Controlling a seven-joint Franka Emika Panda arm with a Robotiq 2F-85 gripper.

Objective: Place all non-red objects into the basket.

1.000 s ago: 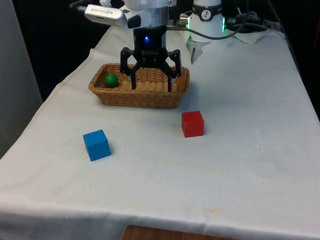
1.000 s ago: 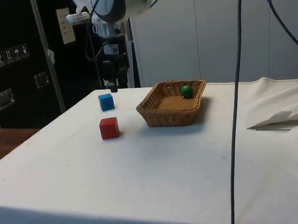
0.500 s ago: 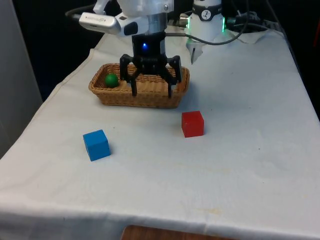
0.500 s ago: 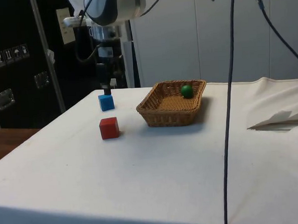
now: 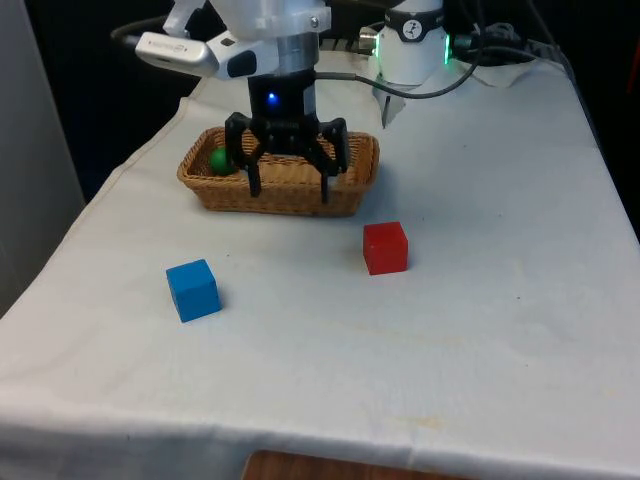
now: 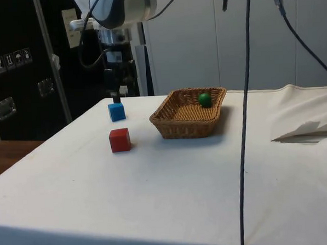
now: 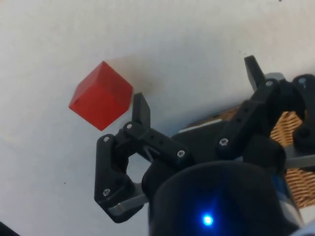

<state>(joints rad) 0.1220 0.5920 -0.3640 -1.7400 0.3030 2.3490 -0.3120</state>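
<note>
Though wrinkled, white cloth point(image 5: 480, 330) (dark cabinets point(image 6: 18, 64) behind)

You've got the basket point(image 5: 278, 186) at the far end of the table point(image 5: 480, 330), toward the front view's left. The ball point(image 5: 218, 160) sits in it, at the end on the front view's left. The gripper point(image 5: 288, 189) hangs over the cloth in front of the basket, fingers spread, nothing between them. One cube point(image 5: 385, 247) sits on the cloth in front of the basket, toward the front view's right. The other cube point(image 5: 193, 290) is nearer still, off to the front view's left, well apart from the first.
</note>
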